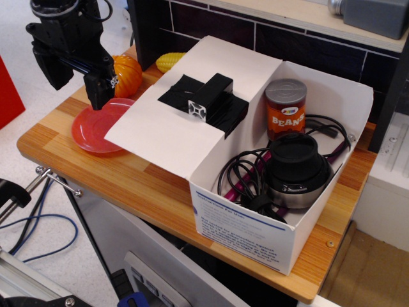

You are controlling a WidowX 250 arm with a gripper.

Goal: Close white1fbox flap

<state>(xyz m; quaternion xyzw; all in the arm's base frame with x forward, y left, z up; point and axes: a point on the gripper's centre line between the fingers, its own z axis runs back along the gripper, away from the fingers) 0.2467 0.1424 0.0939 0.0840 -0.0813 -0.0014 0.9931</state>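
The white1fbox (250, 235) stands on the wooden table, with blue text on its near side panel. Its flap (163, 131) is open and lies out to the left, tilted up from the table. Black tape and a small aluminium block (199, 109) sit on the flap's upper face. My black gripper (77, 82) hangs at the far left, above a red plate and just left of the flap's outer edge. Its fingers (100, 91) are apart and hold nothing. It does not touch the flap.
The box holds a beans can (285, 109), a round black device (296, 167) and tangled black cables (246, 182). A red plate (96, 128), an orange pumpkin (128, 73) and a yellow corn cob (169, 61) lie left of the flap. A dark tiled wall (287, 38) stands behind.
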